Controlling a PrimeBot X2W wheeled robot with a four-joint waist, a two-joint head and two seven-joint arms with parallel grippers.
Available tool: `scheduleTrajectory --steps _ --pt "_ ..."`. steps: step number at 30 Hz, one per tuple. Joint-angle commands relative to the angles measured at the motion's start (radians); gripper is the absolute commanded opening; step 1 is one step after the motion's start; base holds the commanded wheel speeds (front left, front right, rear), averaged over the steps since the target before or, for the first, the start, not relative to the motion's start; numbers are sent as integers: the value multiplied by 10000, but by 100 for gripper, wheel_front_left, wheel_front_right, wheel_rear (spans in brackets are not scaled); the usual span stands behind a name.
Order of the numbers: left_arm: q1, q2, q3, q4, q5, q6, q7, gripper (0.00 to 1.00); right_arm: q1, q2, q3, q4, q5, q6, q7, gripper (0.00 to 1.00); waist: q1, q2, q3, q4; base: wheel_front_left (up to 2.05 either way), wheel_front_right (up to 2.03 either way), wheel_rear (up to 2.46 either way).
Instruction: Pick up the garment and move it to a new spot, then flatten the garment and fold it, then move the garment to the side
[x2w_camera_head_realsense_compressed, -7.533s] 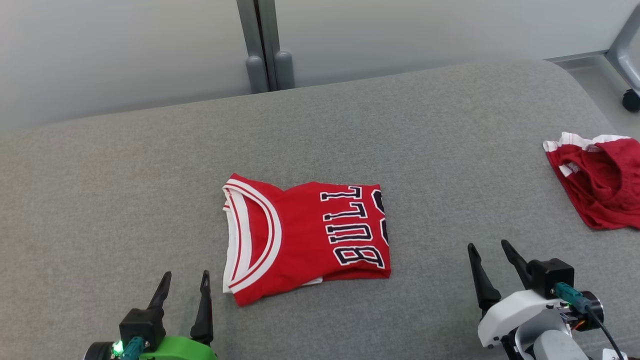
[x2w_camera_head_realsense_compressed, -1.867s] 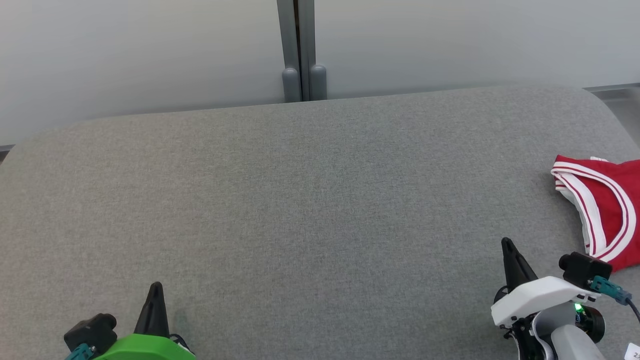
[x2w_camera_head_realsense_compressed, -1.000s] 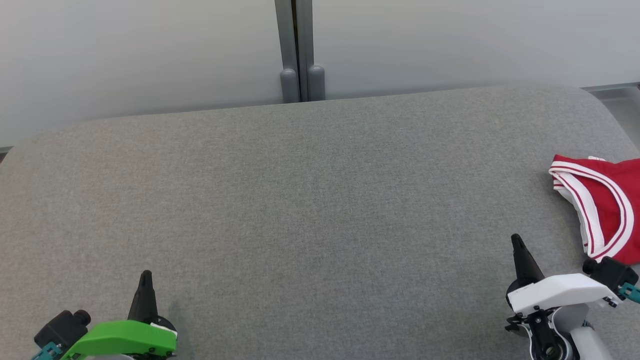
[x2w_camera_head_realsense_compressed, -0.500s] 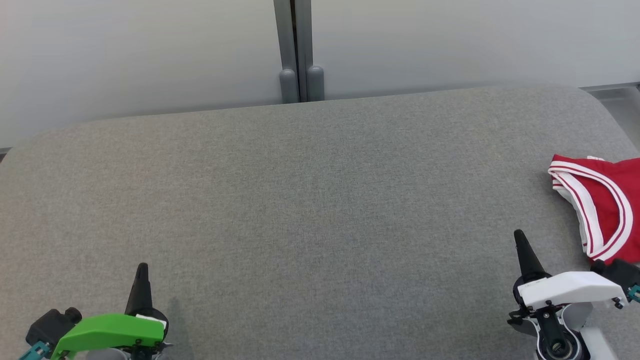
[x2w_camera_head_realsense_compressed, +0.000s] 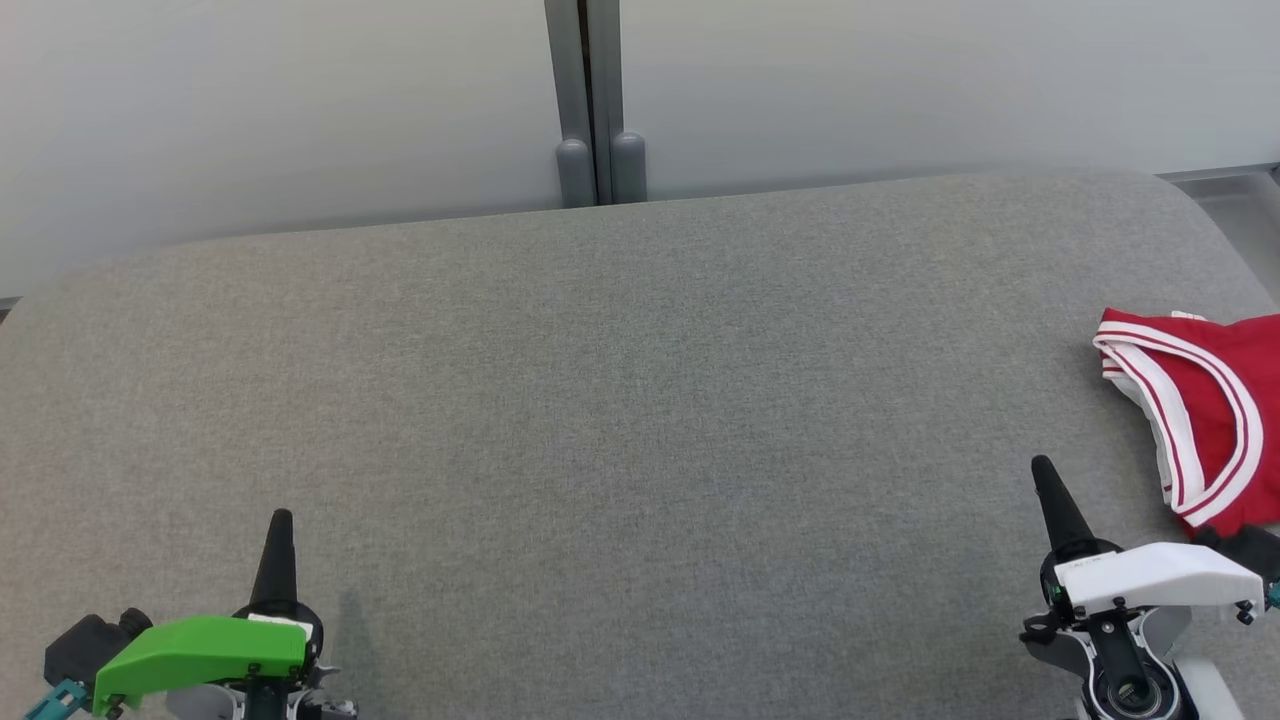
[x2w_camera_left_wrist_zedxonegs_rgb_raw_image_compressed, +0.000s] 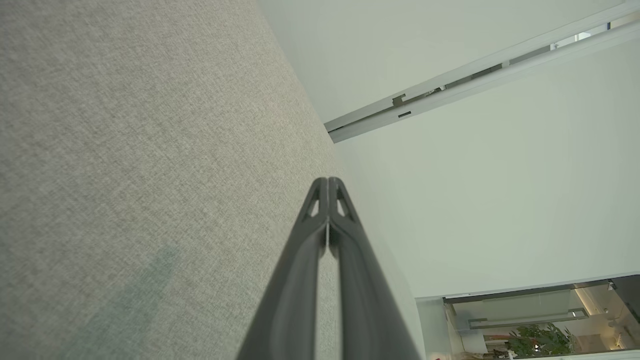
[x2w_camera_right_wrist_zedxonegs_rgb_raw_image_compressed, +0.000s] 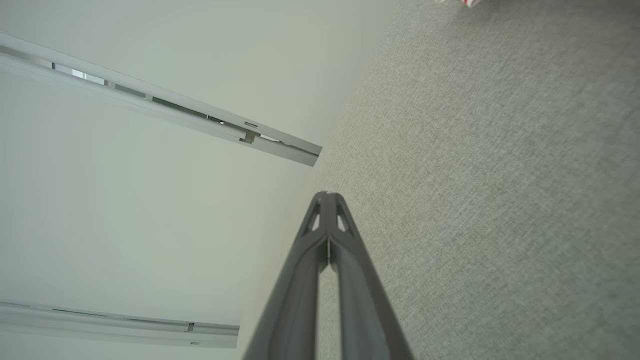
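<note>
Grey woven-fabric surface (x2w_camera_head_realsense_compressed: 640, 400) carries the red jersey with white-striped trim (x2w_camera_head_realsense_compressed: 1215, 420) at its right edge. Above its near edge hang the left end effector (x2w_camera_head_realsense_compressed: 279, 520) and right end effector (x2w_camera_head_realsense_compressed: 1044, 470), both pinched closed, empty. A stray nudge could push the jersey off.

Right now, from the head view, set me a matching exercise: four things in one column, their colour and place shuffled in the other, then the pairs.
1 left gripper
2 right gripper
3 garment
4 post

A red, at the right edge
B grey, top centre
C green housing, lower left
D white housing, lower right

Pairs: 1-C; 2-D; 3-A; 4-B
</note>
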Motion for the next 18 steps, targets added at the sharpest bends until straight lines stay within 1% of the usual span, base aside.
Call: scheduleTrajectory --steps 1,18 --pt "-234 25 75 -104 -264 11 57 0 11 -63 -41 -158 254 -4 63 0 0 0 -1 -2 0 0 0" --pt "-345 3 218 -288 -1693 15 458 0 153 -75 -117 -494 1736 -5 453 0 0 0 -11 -32 0 0 0"
